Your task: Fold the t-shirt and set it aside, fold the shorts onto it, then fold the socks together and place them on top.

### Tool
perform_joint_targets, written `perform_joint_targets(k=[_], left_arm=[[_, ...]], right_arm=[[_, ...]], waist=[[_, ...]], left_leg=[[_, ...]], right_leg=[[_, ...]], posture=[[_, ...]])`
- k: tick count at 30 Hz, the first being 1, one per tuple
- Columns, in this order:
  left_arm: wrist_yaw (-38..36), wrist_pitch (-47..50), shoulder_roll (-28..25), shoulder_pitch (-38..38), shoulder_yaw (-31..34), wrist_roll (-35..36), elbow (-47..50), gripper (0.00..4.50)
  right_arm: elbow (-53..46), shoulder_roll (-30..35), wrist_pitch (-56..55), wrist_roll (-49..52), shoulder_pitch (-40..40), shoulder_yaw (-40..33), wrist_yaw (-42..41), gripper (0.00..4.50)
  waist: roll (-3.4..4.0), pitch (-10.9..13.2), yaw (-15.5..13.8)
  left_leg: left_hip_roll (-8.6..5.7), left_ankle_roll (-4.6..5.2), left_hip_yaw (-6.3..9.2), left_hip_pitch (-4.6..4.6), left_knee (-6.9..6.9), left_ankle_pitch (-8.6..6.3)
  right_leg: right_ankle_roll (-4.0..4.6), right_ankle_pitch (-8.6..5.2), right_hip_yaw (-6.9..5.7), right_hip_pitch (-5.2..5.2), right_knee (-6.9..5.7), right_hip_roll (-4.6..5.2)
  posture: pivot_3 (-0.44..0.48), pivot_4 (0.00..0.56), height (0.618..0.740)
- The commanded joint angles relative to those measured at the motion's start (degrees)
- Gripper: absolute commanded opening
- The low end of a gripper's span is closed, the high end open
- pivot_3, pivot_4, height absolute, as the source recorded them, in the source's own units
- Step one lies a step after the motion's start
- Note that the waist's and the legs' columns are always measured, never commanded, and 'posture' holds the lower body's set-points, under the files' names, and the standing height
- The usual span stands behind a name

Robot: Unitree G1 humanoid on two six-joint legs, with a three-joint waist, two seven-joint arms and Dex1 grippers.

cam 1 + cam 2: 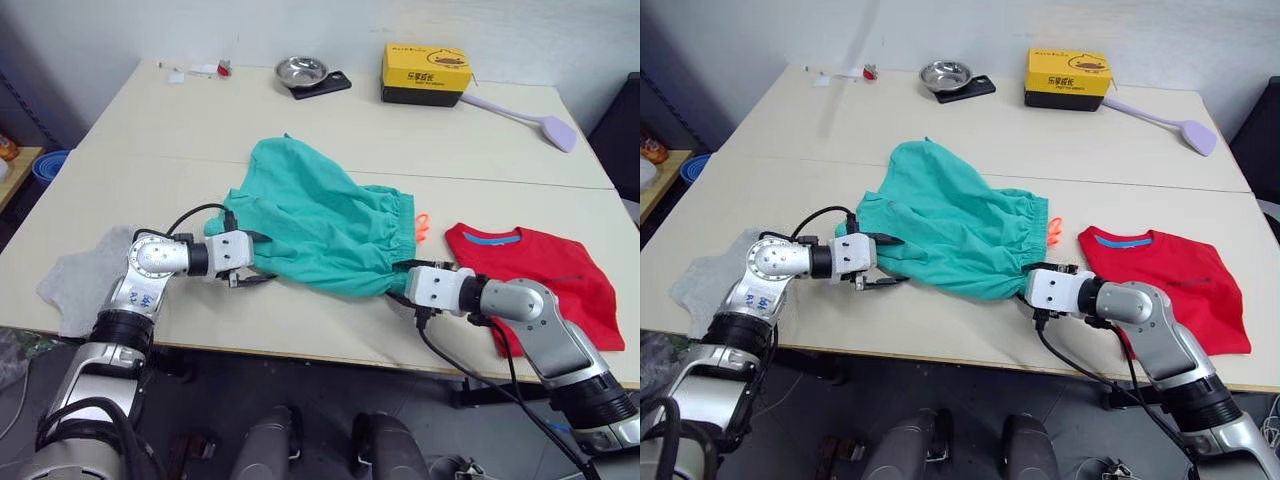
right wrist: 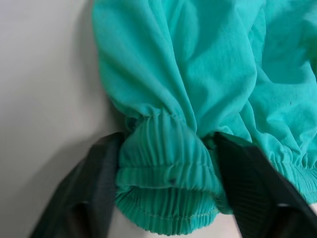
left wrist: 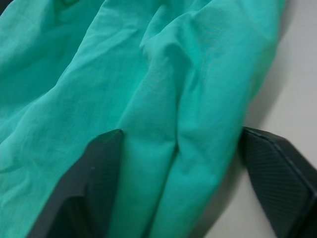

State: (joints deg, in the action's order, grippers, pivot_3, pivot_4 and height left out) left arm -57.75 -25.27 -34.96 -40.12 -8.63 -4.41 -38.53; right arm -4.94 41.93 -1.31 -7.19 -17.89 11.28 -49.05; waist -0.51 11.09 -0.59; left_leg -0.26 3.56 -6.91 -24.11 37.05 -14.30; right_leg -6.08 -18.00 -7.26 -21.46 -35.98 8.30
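Observation:
The teal-green shorts (image 1: 320,220) lie spread and rumpled across the middle of the table, with the orange drawstring (image 1: 421,225) poking out at their right. My left gripper (image 1: 252,260) is open, its fingers (image 3: 94,178) straddling a fold at the shorts' left edge. My right gripper (image 2: 168,163) is closing on the gathered waistband at the shorts' near right corner. The red t-shirt (image 1: 545,270) lies folded on the table to the right, partly behind my right arm. Grey socks (image 1: 85,275) rest at the table's near left edge, beside my left arm.
Along the far edge stand a steel bowl on a black scale (image 1: 301,70), a yellow box (image 1: 426,72) and a lilac spatula (image 1: 530,118). Small items (image 1: 200,70) sit at the far left corner. A blue tub (image 1: 48,165) stands off the table's left side.

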Motion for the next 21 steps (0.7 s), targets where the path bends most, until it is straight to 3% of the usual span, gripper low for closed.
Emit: perform_joint_targets(k=[1,4,5,9,12,16,19,21], left_arm=[[0.69,0.47,-0.74,-0.95,-1.68,-3.04,-6.96,2.63],[-3.57,2.24,-0.36,-3.01,0.34,2.02,-7.9,1.71],[-8.0,4.55,-0.43,-3.73,1.81,5.84,-7.31,1.38],[-29.84,16.55,-4.21,-3.36,3.96,18.81,0.59,0.1],[-33.69,32.84,-7.49,-3.24,5.16,25.05,9.71,0.03],[-29.97,53.61,-9.64,0.82,6.43,35.93,27.18,0.03],[-26.36,58.06,-9.77,6.73,5.38,36.65,35.32,0.03],[-22.13,55.45,-8.76,10.9,5.24,33.36,37.39,0.03]], right_arm=[[-0.77,-0.11,-0.9,2.56,-1.48,-1.43,-1.31,1.51],[-1.79,-0.56,0.58,6.66,-2.06,-3.4,-2.62,0.5],[-2.9,-1.13,2.66,10.08,-2.36,-4.92,-3.2,0.14],[-9.42,-2.2,18.29,24.03,-2.7,-11.37,-3.84,0.0],[-13.63,1.98,28.51,31.03,-0.61,-13.59,-7.63,0.0],[-13.93,6.79,32.34,32.85,3.27,-14.82,-10.39,0.0],[-12.68,7.57,31.33,32.56,6.77,-14.79,-11.23,0.0],[-11.63,8.23,28.3,30.02,9.15,-13.59,-11.91,0.0]], waist=[[0.06,-0.03,0.29],[0.06,-0.03,0.65],[0.06,-0.03,0.69],[0.07,0.06,1.12],[0.08,0.07,1.14],[0.09,0.08,0.6],[0.1,0.08,0.75],[0.11,0.09,0.74]], left_leg=[[0.0,-0.02,0.0,0.0,0.0,0.01],[0.01,-0.03,0.0,0.0,-0.02,0.03],[0.01,-0.02,0.0,-0.01,-0.02,0.03],[0.08,0.26,0.0,-0.18,-0.02,0.2],[0.17,0.24,0.06,-0.27,-0.02,0.18],[0.09,0.43,0.17,-0.28,-0.01,0.06],[-0.06,0.63,0.13,-0.25,0.04,-0.1],[-0.07,0.63,0.08,-0.24,0.02,-0.1]], right_leg=[[0.0,0.0,0.0,-0.01,-0.02,0.0],[0.0,0.0,0.0,-0.03,-0.05,-0.01],[0.0,0.0,-0.01,-0.03,-0.04,-0.01],[0.0,0.0,-0.09,-0.15,-0.02,-0.1],[0.03,-0.01,-0.14,-0.13,-0.01,-0.19],[0.03,-0.01,-0.14,0.0,0.08,-0.09],[0.02,-0.01,-0.05,0.04,0.17,0.07],[0.01,-0.01,-0.03,0.03,0.3,0.07]], posture=[[0.0,0.15,0.74],[0.0,0.15,0.74],[0.0,0.15,0.74],[0.0,0.15,0.74],[0.0,0.15,0.74],[0.0,0.15,0.74],[0.0,0.15,0.74],[0.0,0.15,0.74]])
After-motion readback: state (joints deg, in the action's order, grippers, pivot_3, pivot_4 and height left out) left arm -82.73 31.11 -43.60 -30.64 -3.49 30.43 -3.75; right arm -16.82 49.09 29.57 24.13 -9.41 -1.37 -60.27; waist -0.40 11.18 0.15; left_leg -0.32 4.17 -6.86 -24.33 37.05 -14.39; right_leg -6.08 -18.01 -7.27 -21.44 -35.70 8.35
